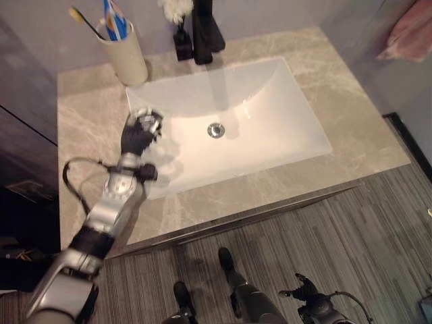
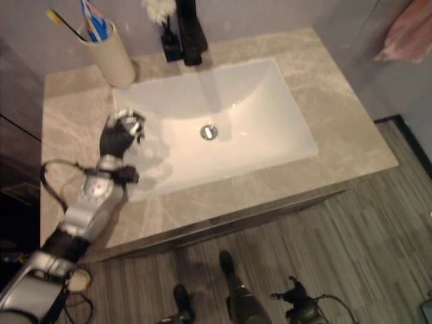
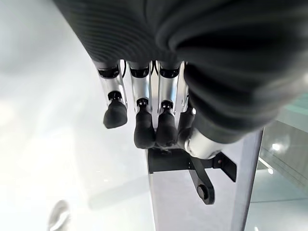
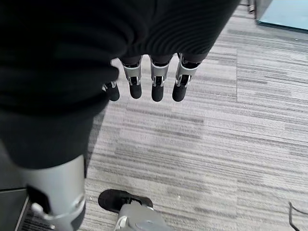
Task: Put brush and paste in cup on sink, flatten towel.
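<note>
I see the brush (image 1: 84, 21) and paste (image 1: 115, 20) standing in the cup (image 1: 125, 54), which sits on the counter (image 1: 351, 108) at the sink's (image 1: 283, 128) back left corner. My left hand (image 1: 140, 133) hangs over the sink's left rim, fingers curled, holding nothing. My right hand (image 4: 144, 86) hangs low above the floor (image 4: 231, 144), fingers loose. A pink towel (image 1: 408, 34) hangs at the far right.

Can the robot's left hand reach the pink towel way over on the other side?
Probably not from here. The left hand sits over the sink's left edge, and the pink towel hangs past the far right end of the counter, with the whole sink between them.
</note>
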{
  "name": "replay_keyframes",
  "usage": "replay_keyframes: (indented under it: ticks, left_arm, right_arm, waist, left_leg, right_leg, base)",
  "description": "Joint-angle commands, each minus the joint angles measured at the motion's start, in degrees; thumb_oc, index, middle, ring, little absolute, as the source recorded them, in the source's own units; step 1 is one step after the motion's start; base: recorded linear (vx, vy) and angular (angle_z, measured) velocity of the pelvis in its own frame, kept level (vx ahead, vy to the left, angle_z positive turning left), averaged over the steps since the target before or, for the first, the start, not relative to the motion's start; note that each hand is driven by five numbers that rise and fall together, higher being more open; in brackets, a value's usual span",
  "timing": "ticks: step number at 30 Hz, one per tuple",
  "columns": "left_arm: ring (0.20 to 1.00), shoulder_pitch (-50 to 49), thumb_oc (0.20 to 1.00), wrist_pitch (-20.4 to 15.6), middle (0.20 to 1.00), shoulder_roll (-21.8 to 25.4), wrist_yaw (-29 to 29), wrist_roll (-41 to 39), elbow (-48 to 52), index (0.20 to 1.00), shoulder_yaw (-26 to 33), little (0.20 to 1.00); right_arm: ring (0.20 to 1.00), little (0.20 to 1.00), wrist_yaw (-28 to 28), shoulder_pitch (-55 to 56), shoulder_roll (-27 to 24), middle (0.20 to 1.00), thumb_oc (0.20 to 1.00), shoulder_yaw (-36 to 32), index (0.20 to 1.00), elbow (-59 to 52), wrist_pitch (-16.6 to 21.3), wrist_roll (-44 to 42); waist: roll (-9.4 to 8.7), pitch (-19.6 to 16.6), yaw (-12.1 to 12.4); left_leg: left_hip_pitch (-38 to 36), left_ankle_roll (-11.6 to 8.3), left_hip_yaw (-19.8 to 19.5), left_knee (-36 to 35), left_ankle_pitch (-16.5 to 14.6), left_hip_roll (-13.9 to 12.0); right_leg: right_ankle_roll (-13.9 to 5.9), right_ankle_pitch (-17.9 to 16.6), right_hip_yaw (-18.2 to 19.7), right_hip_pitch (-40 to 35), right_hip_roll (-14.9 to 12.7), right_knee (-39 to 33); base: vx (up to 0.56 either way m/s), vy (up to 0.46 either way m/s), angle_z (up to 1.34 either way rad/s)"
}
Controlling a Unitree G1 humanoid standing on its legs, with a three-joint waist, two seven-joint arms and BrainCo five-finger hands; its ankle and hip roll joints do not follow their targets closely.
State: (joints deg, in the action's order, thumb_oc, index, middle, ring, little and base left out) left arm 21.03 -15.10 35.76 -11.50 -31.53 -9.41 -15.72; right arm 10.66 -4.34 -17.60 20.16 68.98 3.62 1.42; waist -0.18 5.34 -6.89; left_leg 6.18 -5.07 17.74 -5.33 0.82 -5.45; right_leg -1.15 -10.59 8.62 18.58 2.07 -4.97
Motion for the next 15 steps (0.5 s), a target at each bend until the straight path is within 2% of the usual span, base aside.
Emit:
replay_keyframes:
  ticks: [1, 5, 8, 15]
  left_arm:
    - [0.200, -0.4, 0.200, -3.9, 0.200, -0.3, 2.8, -0.9, 1.4, 0.200, 7.4, 0.200]
    - [0.200, -6.9, 0.200, -4.2, 0.200, -1.6, 3.6, -1.0, 3.2, 0.200, 12.2, 0.200]
    - [0.200, -11.4, 0.200, -3.3, 0.200, -0.8, 2.8, 2.9, 1.8, 0.200, 16.3, 0.200]
    - [0.200, -9.4, 0.200, -0.1, 0.200, 0.5, 1.3, 6.7, -4.3, 0.200, 15.4, 0.200]
  right_arm:
    - [1.000, 1.000, -1.4, 1.8, -1.4, 1.000, 1.000, -0.8, 1.000, 1.9, -0.3, 2.0]
    - [1.000, 1.000, -1.7, 2.3, -1.2, 1.000, 1.000, -2.3, 1.000, 2.4, -0.3, 2.1]
    - [1.000, 1.000, -2.2, 3.6, -1.0, 1.000, 1.000, -3.6, 1.000, 3.5, -0.4, 2.1]
    - [1.000, 1.000, -2.8, 6.1, -1.3, 1.000, 1.000, -3.2, 1.000, 4.4, -0.9, 2.6]
  waist:
    - [-0.60, -1.9, 0.7]
    - [-0.43, -3.0, 1.7]
    - [-0.08, -4.3, 2.5]
    - [0.75, -5.0, 1.4]
  left_leg:
    - [-1.7, -2.08, -6.7, 0.3, 0.9, -2.2]
    - [-3.1, -1.72, -7.2, 0.3, 0.7, -1.9]
    - [-5.0, -1.32, -7.5, 0.3, 0.2, -1.7]
    - [-6.1, -1.26, -7.6, 0.3, 0.0, -1.6]
  right_leg:
    - [-6.59, 2.9, -2.4, -2.6, -5.4, 0.0]
    - [-6.70, 3.1, -3.1, -4.5, -5.7, 0.0]
    - [-6.51, 4.1, -4.0, -7.1, -5.9, 0.1]
    - [-6.17, 4.9, -4.4, -9.2, -5.9, 0.1]
  base:
    - [0.00, 0.000, 0.00]
    - [-0.01, 0.015, 0.11]
    - [0.02, 0.016, 0.14]
    - [0.03, 0.004, 0.09]
